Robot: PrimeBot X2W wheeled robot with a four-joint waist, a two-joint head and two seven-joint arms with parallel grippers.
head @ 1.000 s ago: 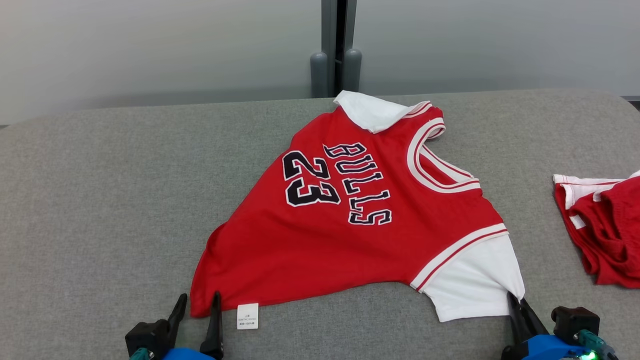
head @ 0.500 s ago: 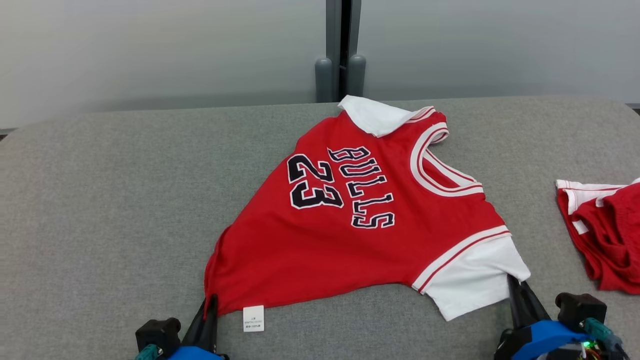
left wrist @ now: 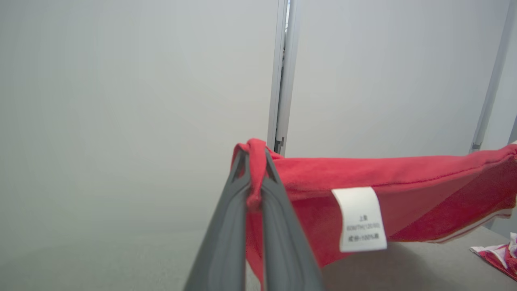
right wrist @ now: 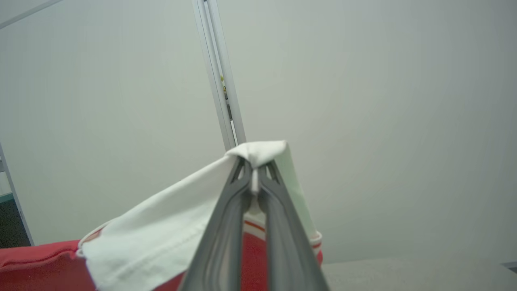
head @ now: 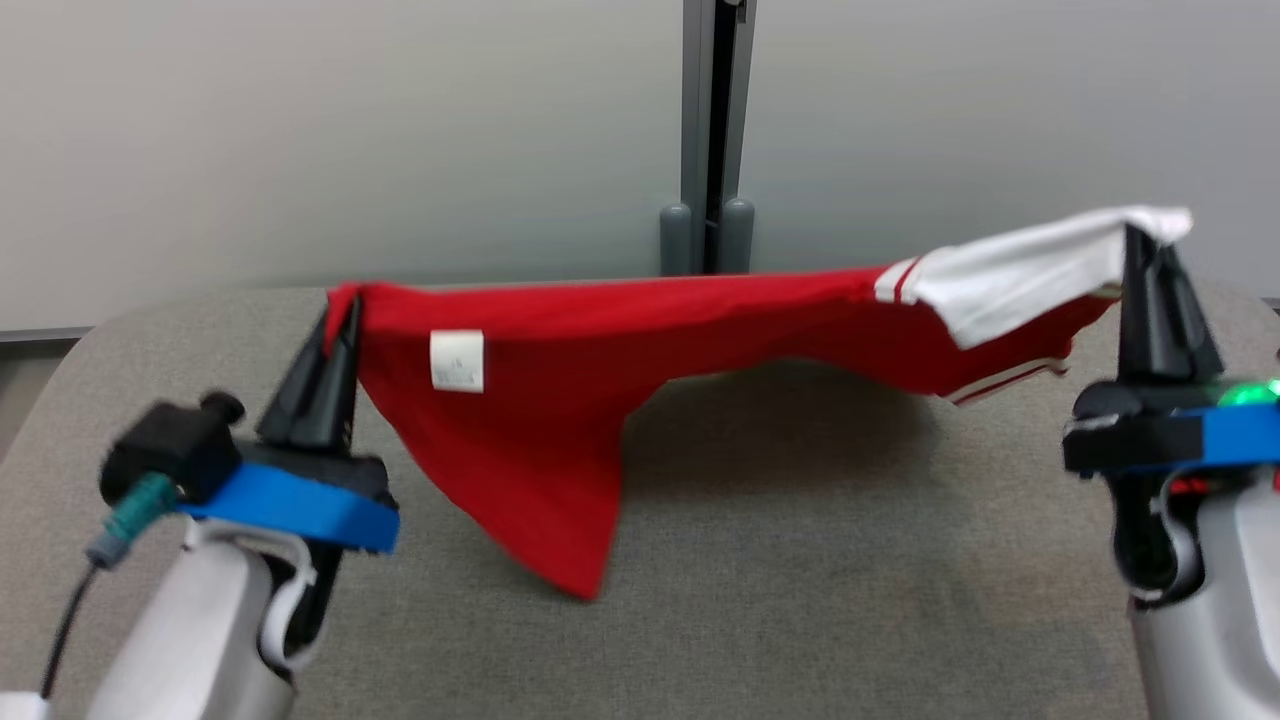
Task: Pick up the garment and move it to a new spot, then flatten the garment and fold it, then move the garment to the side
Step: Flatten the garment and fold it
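While the jersey (head: 520,470) hangs stretched in the air, the left fingers (head: 315,400) pinch its red hem corner and the right fingers (head: 1150,310) pinch its white sleeve (head: 1020,265); a red flap droops toward the counter (head: 800,570) below.

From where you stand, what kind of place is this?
Probably an indoor lab or test room, not a home: plain pale partition panels joined by a grey post, a grey fabric-topped table, and a red garment held up between the left end effector and the right end effector.
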